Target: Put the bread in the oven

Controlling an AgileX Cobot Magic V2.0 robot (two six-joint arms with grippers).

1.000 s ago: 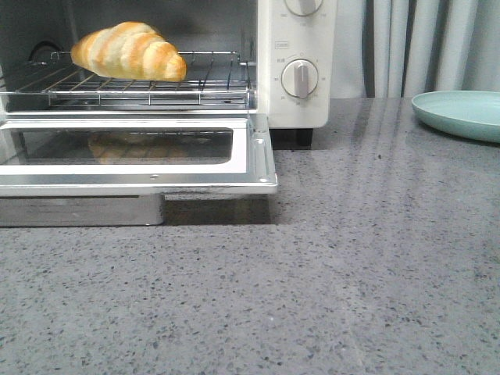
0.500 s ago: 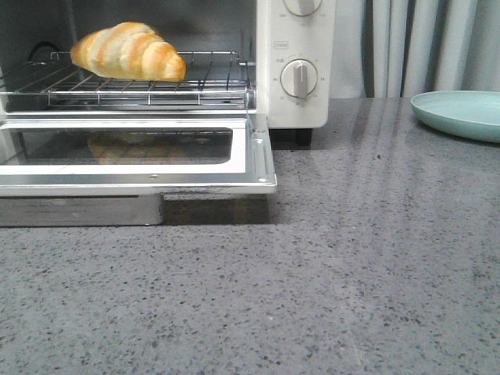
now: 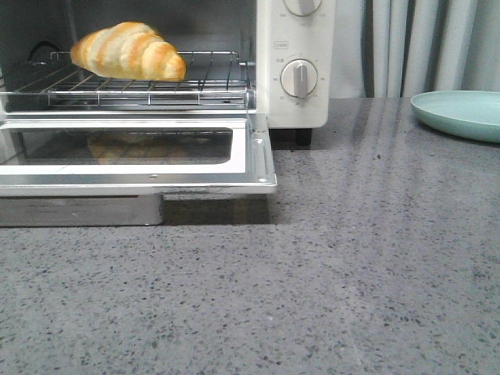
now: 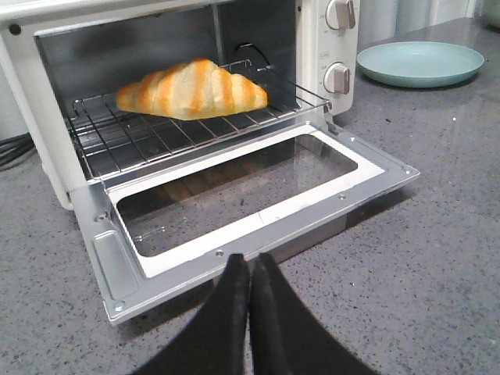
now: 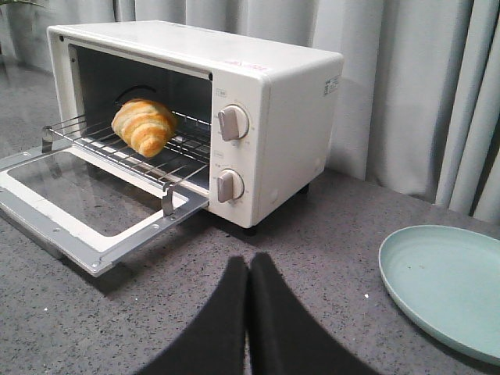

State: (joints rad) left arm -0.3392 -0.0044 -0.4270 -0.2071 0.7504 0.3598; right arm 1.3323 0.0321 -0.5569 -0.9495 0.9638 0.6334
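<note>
The croissant (image 3: 128,51) lies on the wire rack (image 3: 156,82) inside the cream-white toaster oven (image 5: 289,141), whose glass door (image 4: 242,199) hangs open and flat. Both the left gripper (image 4: 250,269) and right gripper (image 5: 248,273) are clenched and empty, hovering over the grey countertop (image 3: 351,273); a teal plate (image 5: 445,285) sits beside the oven

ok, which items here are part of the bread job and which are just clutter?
Job:
bread, on the rack
oven, door open

Bystanders:
plate, empty
curtain
counter
</note>
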